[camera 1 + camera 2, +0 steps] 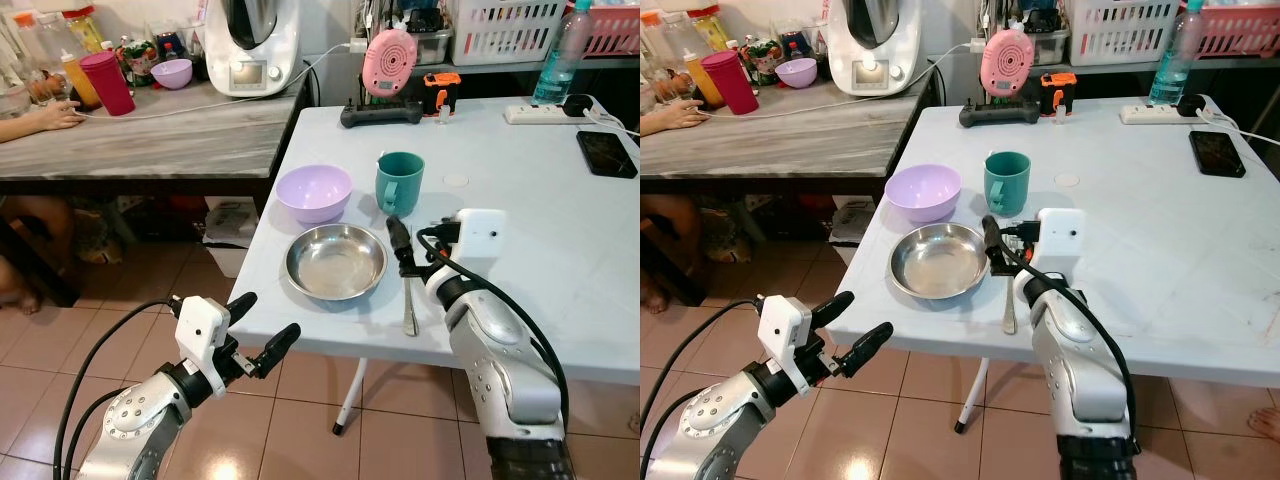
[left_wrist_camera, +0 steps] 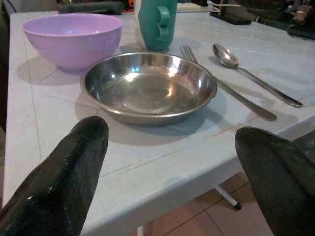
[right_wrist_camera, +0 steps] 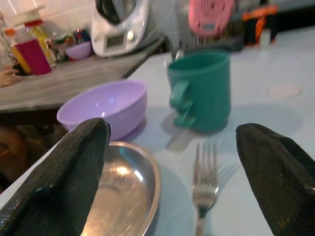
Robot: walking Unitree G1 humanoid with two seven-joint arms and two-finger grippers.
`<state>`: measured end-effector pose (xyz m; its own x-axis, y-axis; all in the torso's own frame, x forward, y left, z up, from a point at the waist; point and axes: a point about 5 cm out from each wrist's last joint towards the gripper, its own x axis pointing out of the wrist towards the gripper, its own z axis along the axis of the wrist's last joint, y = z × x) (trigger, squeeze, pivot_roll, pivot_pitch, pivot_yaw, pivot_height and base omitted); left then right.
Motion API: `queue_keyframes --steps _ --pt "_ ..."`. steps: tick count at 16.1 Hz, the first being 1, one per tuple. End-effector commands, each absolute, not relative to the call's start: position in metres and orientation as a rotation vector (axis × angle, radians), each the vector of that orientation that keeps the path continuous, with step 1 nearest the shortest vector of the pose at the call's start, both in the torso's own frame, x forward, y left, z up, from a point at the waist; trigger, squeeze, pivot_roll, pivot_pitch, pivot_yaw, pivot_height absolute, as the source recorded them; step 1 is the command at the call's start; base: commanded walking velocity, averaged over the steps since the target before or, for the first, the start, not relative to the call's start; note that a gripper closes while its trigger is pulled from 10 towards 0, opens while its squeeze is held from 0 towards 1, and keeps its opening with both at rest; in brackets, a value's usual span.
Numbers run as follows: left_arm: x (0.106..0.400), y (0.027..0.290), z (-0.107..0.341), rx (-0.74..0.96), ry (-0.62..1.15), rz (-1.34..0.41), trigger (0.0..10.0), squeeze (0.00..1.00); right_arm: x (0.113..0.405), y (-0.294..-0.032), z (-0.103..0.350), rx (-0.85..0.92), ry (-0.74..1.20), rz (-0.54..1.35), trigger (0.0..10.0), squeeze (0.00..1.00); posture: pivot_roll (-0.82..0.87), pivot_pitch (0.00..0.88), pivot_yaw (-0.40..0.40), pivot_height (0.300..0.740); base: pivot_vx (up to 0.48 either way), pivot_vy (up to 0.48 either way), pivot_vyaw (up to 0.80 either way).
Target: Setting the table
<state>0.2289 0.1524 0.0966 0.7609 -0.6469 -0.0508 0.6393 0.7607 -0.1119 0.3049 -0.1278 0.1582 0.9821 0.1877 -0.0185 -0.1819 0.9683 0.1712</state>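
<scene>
Standing at the near edge of the white table [image 1: 520, 250], the robot looks down on a half-set place. I take the steel plate [image 1: 336, 261] as the landmark.

Far to the left of the plate, a grey wooden counter [image 1: 170, 140] meets the white table at its far left corner; a person's hand [image 1: 45, 116] rests on it near a pink cup [image 1: 106, 82], and a white kitchen machine [image 1: 250, 45] stands behind. Under the counter and in front of the table the floor is of brown tiles [image 1: 150, 280].

The left gripper [image 1: 262, 338] hangs below and left of the plate, off the table edge and over the tiles, its two fingers spread apart and holding nothing.

Just behind the plate, to its left, stands the purple bowl [image 1: 314, 192]. Behind the plate to its right is the green mug [image 1: 400, 182].

Just right of the plate a fork [image 3: 203, 189] lies on the table, prongs toward the mug, and the left wrist view shows a spoon [image 2: 253, 78] beside it, farther from the plate.

The right gripper [image 3: 170, 177] is over the fork, fingers wide apart, grasping nothing.

Well right of the plate the table is bare until a black phone [image 1: 606, 153] and a power strip [image 1: 540, 113] near the far right edge.
</scene>
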Motion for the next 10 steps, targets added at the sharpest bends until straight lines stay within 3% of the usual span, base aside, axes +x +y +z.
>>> queue_keyframes --steps 1,6,10 --pt "0.23 0.158 0.096 -0.069 0.091 -0.68 10.0 0.0 0.307 -0.122 0.156 0.195 0.062 0.208 10.0 0.0 -0.2 0.035 0.107 0.74 0.0 0.0 0.0" --pt "0.231 0.159 0.096 -0.055 0.073 -0.677 10.0 0.0 0.324 -0.108 0.149 0.25 0.134 0.21 10.0 0.0 -0.18 0.047 0.104 0.74 0.0 0.0 0.0" --pt "0.244 0.167 0.11 -0.008 0.016 -0.557 10.0 0.0 0.325 -0.104 0.148 0.317 0.123 0.22 10.0 0.0 -0.18 0.052 0.105 0.74 0.0 0.0 0.0"
